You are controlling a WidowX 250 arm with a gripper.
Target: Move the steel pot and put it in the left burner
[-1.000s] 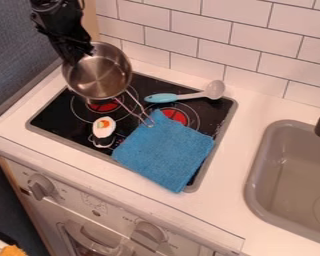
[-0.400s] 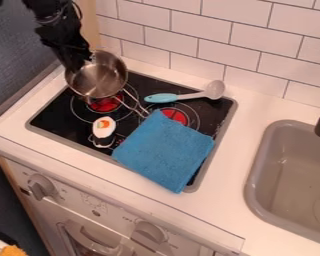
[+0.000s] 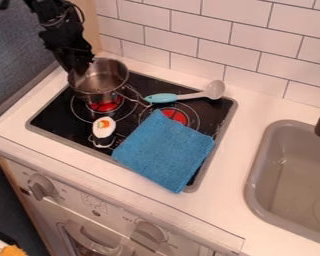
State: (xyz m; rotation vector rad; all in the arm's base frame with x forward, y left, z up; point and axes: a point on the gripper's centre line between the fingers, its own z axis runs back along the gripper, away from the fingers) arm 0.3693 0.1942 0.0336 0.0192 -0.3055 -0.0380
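Note:
At the upper left, my gripper (image 3: 82, 67) is opening at the left rim of the steel pot (image 3: 101, 82). The pot is near level over the back part of the left burner (image 3: 104, 106), whose red centre shows just in front of it. Its wire handle points right and forward, with the end close to the blue spoon handle. Whether the pot's base touches the stove top I cannot tell.
A blue cloth (image 3: 164, 150) covers the front right of the black stove top (image 3: 61, 116). A sushi toy (image 3: 104, 131) lies in front of the left burner. The spoon (image 3: 189, 94) lies behind the right burner (image 3: 175, 117); a sink (image 3: 293, 175) is at right.
The pot has come down toward the stove and levelled out, with its handle end swinging up and back from the cloth. My gripper has lowered slightly with it.

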